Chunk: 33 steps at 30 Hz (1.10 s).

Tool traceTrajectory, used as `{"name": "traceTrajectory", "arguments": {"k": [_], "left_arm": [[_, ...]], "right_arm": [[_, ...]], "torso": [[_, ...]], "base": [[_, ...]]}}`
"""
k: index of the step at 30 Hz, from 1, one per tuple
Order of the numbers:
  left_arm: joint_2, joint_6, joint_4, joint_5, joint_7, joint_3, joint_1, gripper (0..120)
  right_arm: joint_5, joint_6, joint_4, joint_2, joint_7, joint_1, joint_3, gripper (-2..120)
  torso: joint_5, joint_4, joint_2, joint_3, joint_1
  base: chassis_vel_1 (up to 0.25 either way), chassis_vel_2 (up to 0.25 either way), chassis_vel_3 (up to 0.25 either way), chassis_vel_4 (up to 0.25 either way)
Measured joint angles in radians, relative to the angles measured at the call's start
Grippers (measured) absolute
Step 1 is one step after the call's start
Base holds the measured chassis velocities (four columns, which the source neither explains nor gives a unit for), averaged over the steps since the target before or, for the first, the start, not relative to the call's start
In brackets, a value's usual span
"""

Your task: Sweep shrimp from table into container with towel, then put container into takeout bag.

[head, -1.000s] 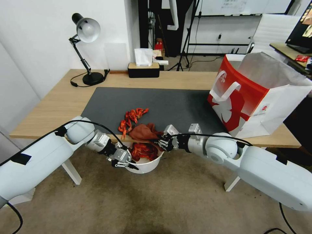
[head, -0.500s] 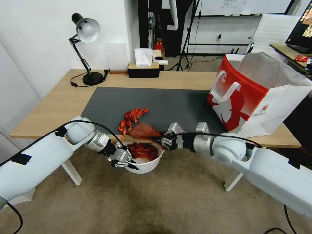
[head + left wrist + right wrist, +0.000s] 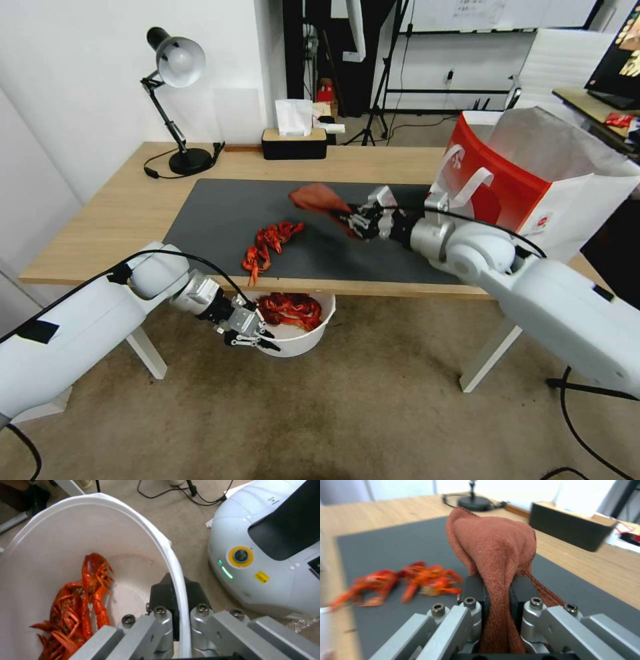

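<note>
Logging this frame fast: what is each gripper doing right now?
Left gripper: shut on the container rim, below the table edge.
Right gripper: shut on the towel, above the mat.

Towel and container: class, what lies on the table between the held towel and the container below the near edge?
In the head view, the leftover shrimp lie on the mat between the towel in the right claw and the container gripped by the left claw.

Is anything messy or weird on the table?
Yes. A pile of shrimp lies loose on the grey mat near the table's front edge, while others are in the container held below by the left gripper.
</note>
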Motion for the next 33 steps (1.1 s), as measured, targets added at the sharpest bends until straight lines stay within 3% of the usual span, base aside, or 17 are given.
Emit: {"name": "traceTrajectory", "arguments": {"k": [10,20,33], "left_arm": [[0.009,-0.013,0.001,0.002,0.008,-0.029,0.037,0],[0.011,-0.023,0.010,0.003,0.012,-0.047,0.054,0],[0.029,-0.045,0.031,0.009,0.024,-0.081,0.070,0]], "right_arm": [[-0.020,0.075,-0.281,0.165,0.035,0.211,-0.246,8],[-0.006,0.176,-0.496,0.328,0.054,0.301,-0.457,8],[0.018,0.222,-0.518,0.385,0.047,0.289,-0.496,8]], "torso": [[0.0001,-0.0002,0.000,0.000,0.000],[0.0001,0.0000,0.000,0.000,0.000],[0.0002,0.0001,0.000,0.000,0.000]], "base": [[0.000,0.000,0.000,0.000],[0.000,0.000,0.000,0.000],[0.000,0.000,0.000,0.000]]}}
